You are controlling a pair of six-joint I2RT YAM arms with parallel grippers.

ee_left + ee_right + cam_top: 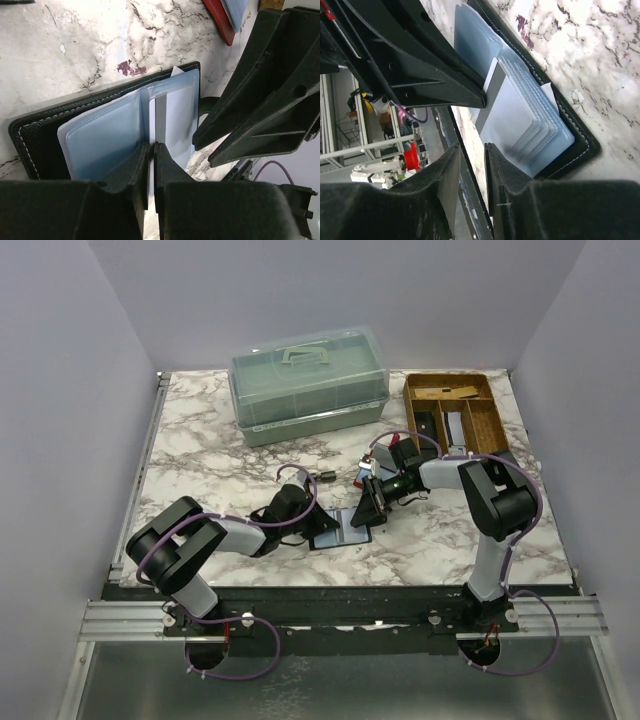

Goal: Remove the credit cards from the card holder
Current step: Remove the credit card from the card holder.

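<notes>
Where the two arms meet low over the marble table (pixel 200 440), the left gripper (pixel 151 146) is clenched to a sliver. A thin pale blue leaf (pixel 151 187) shows pinched between its jaws, though it cannot be told whether this is a plastic sleeve or a card. Directly ahead of its fingertips the card holder (pixel 35 140) lies opened flat, black with pale stitching, its blue sleeves (pixel 105 135) spread across it.

A silvery grey credit card (pixel 177 117) with a dark stripe sits among those sleeves, just ahead and to the right of the left gripper's tips. Its striped end points toward the left gripper. The right claw faces the left one from the holder's other side. Its jaws stand a little apart, nothing shows between them, and their tips stop just short of the card's plain end.

Well beyond both claws, at the far side of the table, stand a lidded green box (pixel 308 385) and a wooden tray (pixel 495 425).
</notes>
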